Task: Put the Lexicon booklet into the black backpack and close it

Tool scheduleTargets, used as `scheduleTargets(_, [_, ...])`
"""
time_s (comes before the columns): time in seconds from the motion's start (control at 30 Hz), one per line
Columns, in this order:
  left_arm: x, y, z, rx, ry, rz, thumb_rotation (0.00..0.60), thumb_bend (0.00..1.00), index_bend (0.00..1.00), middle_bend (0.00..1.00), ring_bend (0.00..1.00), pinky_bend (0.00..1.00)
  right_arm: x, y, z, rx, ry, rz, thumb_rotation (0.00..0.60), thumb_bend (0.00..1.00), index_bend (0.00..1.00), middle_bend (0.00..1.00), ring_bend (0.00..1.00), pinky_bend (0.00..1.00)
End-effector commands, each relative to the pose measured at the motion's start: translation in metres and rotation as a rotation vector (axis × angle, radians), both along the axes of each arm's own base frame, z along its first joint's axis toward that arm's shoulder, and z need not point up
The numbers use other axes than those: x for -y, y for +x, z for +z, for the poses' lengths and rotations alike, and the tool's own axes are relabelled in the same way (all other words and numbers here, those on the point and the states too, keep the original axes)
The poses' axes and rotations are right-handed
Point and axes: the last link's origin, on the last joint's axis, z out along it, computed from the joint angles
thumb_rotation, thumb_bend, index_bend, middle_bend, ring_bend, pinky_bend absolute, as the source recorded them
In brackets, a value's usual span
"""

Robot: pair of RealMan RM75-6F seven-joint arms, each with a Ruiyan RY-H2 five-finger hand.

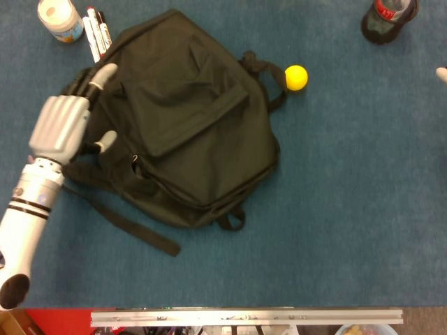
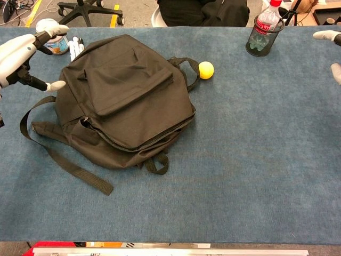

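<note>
Black backpack (image 1: 185,122) lying flat on the blue worktop (image 1: 335,209), zip running round the lower edge and seemingly shut, so likely no booklet showing anywhere; presumably inside. Left hand (image 1: 66,122) at nine o'clock of the bag, fingers apart, gripping nothing, off the fabric. Right hand (image 2: 331,45) barely in frame at three o'clock; fingers apart. Yellow ball (image 1: 296,77) at two o'clock, apart.

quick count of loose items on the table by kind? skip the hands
black backpack: 1
yellow ball: 1
markers: 3
white jar: 1
mesh cup holding a bottle: 1 each, 2
Total: 8
</note>
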Motion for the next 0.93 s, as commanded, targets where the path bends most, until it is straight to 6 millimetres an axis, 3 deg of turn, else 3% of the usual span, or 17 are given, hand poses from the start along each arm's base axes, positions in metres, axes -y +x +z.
scheduleTargets(0.03, [0.004, -0.013, 0.01, -0.023, 0.038, 0.007, 0.6, 0.23, 0.0, 0.07, 0.06, 0.21, -0.003, -0.007, 0.002, -0.024, -0.011, 0.0, 0.6, 0.58, 0.0, 0.08, 0.0, 0.1])
scheduleTargets(0.47, [0.047, -0.071, 0.059, -0.102, 0.157, 0.105, 0.6, 0.23, 0.08, 0.09, 0.06, 0.2, -0.021, -0.021, 0.022, -0.049, -0.153, 0.044, 0.6, 0.48, 0.0, 0.14, 0.0, 0.11])
scheduleTargets(0.93, [0.112, -0.104, 0.09, -0.146, 0.278, 0.188, 0.6, 0.23, 0.13, 0.11, 0.06, 0.19, -0.049, -0.021, 0.033, -0.03, -0.244, 0.056, 0.6, 0.44, 0.0, 0.15, 0.0, 0.12])
